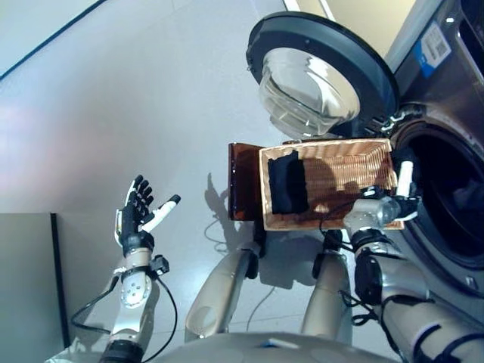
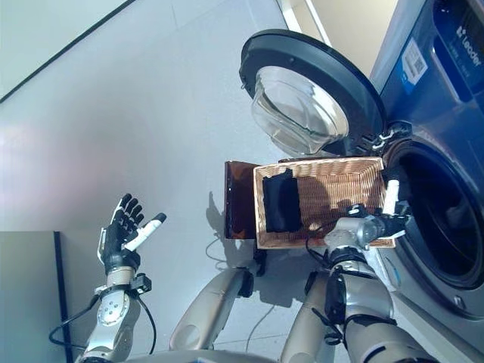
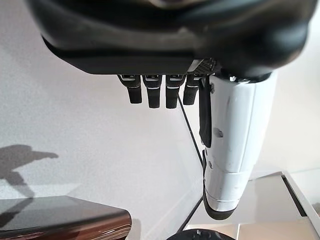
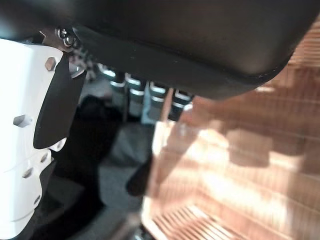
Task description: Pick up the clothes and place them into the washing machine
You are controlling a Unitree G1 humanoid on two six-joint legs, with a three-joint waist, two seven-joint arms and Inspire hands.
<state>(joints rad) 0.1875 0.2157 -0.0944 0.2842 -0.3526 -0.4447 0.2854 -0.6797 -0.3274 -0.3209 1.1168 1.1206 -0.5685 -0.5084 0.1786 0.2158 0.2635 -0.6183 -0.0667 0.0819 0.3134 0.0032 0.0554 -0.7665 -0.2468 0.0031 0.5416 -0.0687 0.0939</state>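
From the head, the left hand (image 1: pixel 136 213) is raised over bare floor, fingers spread, holding nothing. The right hand (image 1: pixel 376 209) sits at the edge of the wicker basket (image 1: pixel 355 162) beside the washer (image 1: pixel 446 189) opening, its door (image 1: pixel 321 76) swung wide. A black garment (image 1: pixel 287 183) lies in the basket.

Left wrist view: fingers (image 3: pixel 150 92) straight, empty.

Right wrist view: fingers (image 4: pixel 150 100) extended over the basket rim (image 4: pixel 225 165), grasping nothing.

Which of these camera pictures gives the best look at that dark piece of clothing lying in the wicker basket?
The left eye view: the dark cloth lies in full sight against the left wall of the wicker basket. The right eye view shows it nearly as well. The right wrist view gives only blurred wicker and dark shapes I cannot identify; the left wrist view does not show the basket.
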